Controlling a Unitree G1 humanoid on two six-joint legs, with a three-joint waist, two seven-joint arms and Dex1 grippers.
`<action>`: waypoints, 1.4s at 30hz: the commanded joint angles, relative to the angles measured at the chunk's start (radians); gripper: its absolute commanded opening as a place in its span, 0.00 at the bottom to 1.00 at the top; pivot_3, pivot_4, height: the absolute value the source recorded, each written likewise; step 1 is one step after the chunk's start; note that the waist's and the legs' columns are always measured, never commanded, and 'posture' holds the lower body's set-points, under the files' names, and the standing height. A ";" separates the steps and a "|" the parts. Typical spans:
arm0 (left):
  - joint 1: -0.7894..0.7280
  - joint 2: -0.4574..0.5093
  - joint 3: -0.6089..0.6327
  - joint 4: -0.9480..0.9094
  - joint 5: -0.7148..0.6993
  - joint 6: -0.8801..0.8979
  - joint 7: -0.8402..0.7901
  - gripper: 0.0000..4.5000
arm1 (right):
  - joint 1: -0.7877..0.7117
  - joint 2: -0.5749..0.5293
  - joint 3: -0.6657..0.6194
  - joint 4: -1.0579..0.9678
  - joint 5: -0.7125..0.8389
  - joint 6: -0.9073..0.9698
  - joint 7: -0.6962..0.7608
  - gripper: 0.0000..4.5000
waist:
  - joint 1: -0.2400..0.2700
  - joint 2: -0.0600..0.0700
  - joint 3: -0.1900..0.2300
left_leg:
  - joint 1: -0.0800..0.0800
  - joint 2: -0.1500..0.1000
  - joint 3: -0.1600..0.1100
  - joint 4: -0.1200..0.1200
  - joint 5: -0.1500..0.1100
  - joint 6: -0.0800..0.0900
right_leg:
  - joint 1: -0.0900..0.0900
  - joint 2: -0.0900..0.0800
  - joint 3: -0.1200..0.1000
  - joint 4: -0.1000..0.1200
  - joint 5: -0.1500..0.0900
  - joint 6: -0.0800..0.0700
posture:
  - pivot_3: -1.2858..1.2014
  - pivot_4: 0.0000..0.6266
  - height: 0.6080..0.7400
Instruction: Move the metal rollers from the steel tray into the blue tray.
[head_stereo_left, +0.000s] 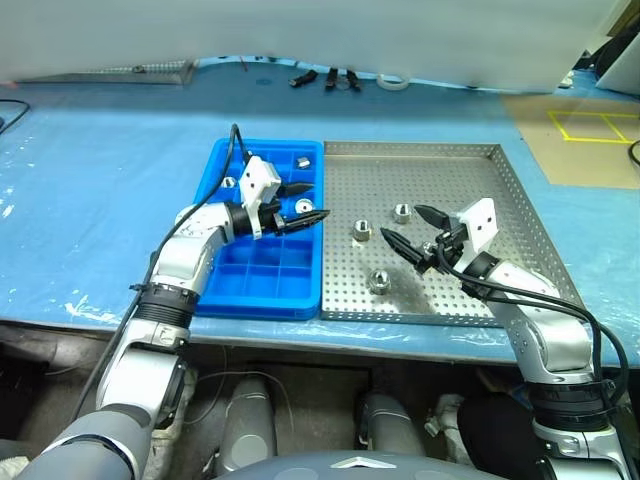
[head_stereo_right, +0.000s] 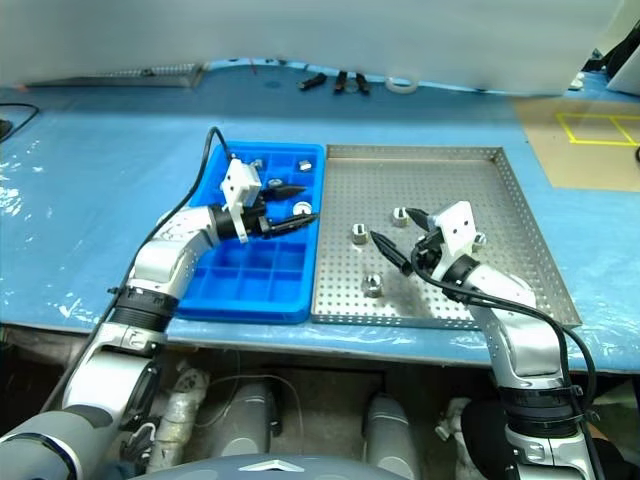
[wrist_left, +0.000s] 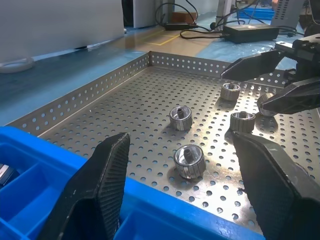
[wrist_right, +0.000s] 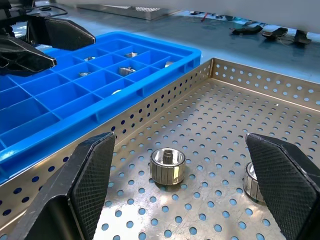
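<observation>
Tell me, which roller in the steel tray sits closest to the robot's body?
The metal roller at the steel tray's near edge, in front of the open right gripper. The other rollers lie farther back.

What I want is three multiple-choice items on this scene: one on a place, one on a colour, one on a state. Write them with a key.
1. Where does the steel tray lie relative to the blue tray?
A. On the robot's right, edge to edge
B. On the robot's left
C. Stacked on top of it

2. What colour is the table cover under both trays?
A. Red
B. Light blue
C. Black

3. How is the right hand?
A. Shut on a roller
B. Shut and empty
C. Open and empty

Key:
1 A: the head views show the two trays side by side, the steel one toward the right arm.
2 B: a light blue sheet spreads around the trays.
3 C: its fingers stand wide apart over the steel tray with nothing gripped.
</observation>
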 joint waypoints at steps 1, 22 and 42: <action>-0.022 -0.001 0.004 -0.026 -0.007 -0.010 -0.010 0.77 | -0.013 -0.023 -0.027 -0.051 0.023 0.003 0.010 0.98 | 0.001 0.000 0.000 | 0.000 0.000 0.000 0.000 0.000 0.000 | 0.000 0.000 0.000 0.000 0.000 0.000 | 0.49 0.24 1.00; -0.616 -0.183 -0.182 0.853 0.350 -0.281 -0.092 0.77 | 0.128 0.043 -0.046 -0.165 -0.018 -0.031 -0.143 0.98 | -0.034 0.000 0.000 | -0.001 -0.001 0.001 0.003 -0.002 0.003 | 0.001 -0.001 0.000 -0.001 0.000 0.001 | 0.40 0.24 1.00; -0.587 -0.270 -0.252 1.043 0.628 -0.231 0.147 0.77 | 0.294 0.111 -0.066 -0.267 -0.077 -0.074 -0.282 0.98 | -0.093 0.000 0.000 | -0.001 -0.004 0.002 0.008 -0.007 0.012 | 0.006 -0.009 -0.001 -0.008 0.001 0.001 | 0.33 0.24 1.00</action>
